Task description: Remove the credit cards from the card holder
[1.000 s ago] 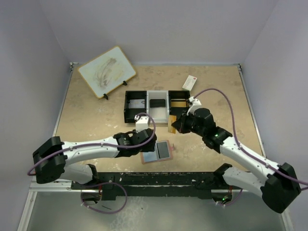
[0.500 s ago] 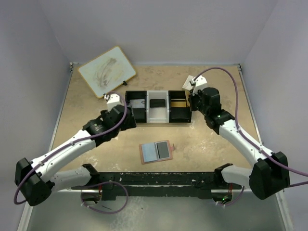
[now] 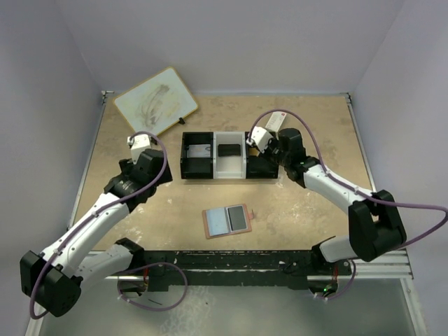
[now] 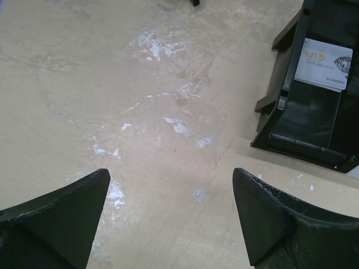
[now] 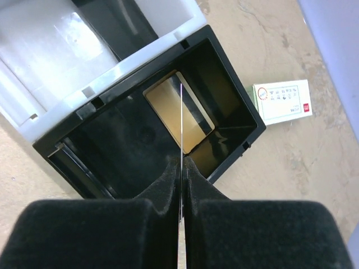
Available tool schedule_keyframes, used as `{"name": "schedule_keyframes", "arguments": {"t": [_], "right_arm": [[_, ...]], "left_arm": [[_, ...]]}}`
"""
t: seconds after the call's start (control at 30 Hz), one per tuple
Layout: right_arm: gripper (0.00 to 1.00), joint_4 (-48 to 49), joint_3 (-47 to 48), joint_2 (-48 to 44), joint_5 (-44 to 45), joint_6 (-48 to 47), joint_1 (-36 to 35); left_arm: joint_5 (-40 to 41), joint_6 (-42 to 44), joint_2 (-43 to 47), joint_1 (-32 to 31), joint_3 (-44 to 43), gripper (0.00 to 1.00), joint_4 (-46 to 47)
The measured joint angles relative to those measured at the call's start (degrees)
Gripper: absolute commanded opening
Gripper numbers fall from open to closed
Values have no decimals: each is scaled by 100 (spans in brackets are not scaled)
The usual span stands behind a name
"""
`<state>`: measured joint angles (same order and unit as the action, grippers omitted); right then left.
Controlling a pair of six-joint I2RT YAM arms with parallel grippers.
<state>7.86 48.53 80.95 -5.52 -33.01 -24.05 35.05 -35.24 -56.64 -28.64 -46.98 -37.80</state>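
Note:
The salmon card holder (image 3: pixel 227 221) lies open on the table, with a dark card (image 3: pixel 239 218) in its right pocket. My right gripper (image 3: pixel 264 151) (image 5: pixel 182 162) is shut on a thin card (image 5: pixel 182 123), seen edge-on, above the right black compartment of the tray (image 5: pixel 247 120). A gold card (image 5: pixel 168 103) lies in that compartment. A silvery VIP card (image 4: pixel 324 63) lies in the left compartment and a dark card (image 3: pixel 227 149) in the white middle one. My left gripper (image 3: pixel 159 173) (image 4: pixel 171 174) is open and empty over bare table, left of the tray (image 4: pixel 303 129).
A white packet with a red end (image 3: pixel 276 120) (image 5: pixel 280 102) lies behind the tray on the right. A white drawing board (image 3: pixel 155 103) leans on a stand at the back left. Walls close in the table on three sides.
My left arm has drawn back from the card holder to the left of the tray. My right arm has carried its card from near the holder to above the tray's right compartment.

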Motion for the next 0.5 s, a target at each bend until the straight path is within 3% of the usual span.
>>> {"name": "schedule_keyframes", "arguments": {"t": [0.5], "right_arm": [[0, 317, 260, 1080, -17, -1578, 52]], "left_arm": [[219, 201, 337, 2, 76, 88, 153]]}}
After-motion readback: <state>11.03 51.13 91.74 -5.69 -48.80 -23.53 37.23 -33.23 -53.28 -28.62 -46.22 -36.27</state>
